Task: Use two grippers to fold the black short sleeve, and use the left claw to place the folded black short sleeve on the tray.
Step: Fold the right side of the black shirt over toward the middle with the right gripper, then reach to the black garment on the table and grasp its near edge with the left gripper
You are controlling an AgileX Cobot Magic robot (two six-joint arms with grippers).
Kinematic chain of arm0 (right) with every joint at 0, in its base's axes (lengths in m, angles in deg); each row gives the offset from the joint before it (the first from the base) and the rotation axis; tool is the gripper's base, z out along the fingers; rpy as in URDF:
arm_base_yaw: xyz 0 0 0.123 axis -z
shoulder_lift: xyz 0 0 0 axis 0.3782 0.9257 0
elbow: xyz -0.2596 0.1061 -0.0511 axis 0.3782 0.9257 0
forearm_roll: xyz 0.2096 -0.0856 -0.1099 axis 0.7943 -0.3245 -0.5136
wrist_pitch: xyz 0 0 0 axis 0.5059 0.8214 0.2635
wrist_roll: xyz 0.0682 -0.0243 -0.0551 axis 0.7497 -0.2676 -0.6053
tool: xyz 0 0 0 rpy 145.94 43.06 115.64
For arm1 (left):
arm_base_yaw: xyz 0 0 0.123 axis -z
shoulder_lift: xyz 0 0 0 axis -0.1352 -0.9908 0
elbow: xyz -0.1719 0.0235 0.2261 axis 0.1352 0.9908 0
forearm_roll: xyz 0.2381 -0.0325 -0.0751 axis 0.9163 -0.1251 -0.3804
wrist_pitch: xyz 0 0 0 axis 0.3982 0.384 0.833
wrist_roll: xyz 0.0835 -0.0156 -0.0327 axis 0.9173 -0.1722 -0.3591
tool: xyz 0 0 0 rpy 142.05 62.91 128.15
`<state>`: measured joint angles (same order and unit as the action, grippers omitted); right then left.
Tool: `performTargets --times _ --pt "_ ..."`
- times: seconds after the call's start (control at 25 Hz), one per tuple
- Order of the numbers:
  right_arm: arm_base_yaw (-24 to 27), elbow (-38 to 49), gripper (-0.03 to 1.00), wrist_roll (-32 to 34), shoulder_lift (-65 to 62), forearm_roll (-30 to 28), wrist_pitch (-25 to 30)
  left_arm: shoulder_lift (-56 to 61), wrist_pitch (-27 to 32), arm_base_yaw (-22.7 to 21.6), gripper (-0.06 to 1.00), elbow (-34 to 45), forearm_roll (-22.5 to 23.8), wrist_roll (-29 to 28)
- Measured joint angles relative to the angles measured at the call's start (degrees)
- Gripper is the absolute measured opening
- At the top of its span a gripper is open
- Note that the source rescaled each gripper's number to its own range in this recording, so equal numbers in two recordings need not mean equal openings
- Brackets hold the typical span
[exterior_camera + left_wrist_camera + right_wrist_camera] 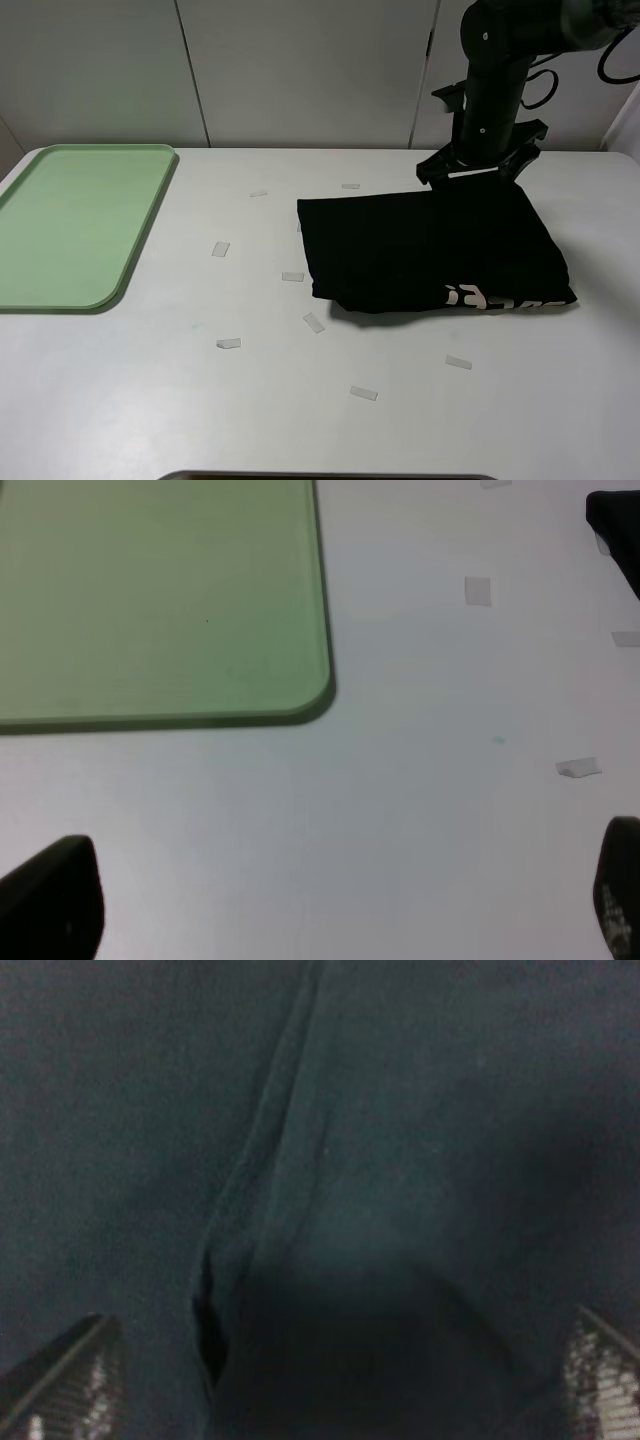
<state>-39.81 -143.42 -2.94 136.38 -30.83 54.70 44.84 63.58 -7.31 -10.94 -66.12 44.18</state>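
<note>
Tray (80, 230) well apart from black short sleeve (430, 245)

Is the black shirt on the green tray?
No, the black short sleeve lies on the table, well apart from the tray.

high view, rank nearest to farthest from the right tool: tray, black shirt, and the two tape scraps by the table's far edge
1. black short sleeve, its far edge right by the right tool.
2. first tape scrap, just beyond the shirt's far edge.
3. second tape scrap, farther left.
4. tray, at the far left.
</note>
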Motion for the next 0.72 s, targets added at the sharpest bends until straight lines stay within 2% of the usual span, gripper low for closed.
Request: performTargets --times 0.2,0.52,0.72 --pt "0.0 0.0 1.0 0.05 -3.91 0.05 0.1 0.0 0.0 0.0 0.98 0.0 0.0 0.0" --pt "0.0 0.0 1.0 -0.26 -14.04 1.81 7.55 0.0 0.0 0.0 0.98 0.0 0.0 0.0" --pt "-0.06 2.19 1.0 -2.24 -21.33 4.64 8.14 0.0 0.0 0.0 0.98 0.0 0.0 0.0"
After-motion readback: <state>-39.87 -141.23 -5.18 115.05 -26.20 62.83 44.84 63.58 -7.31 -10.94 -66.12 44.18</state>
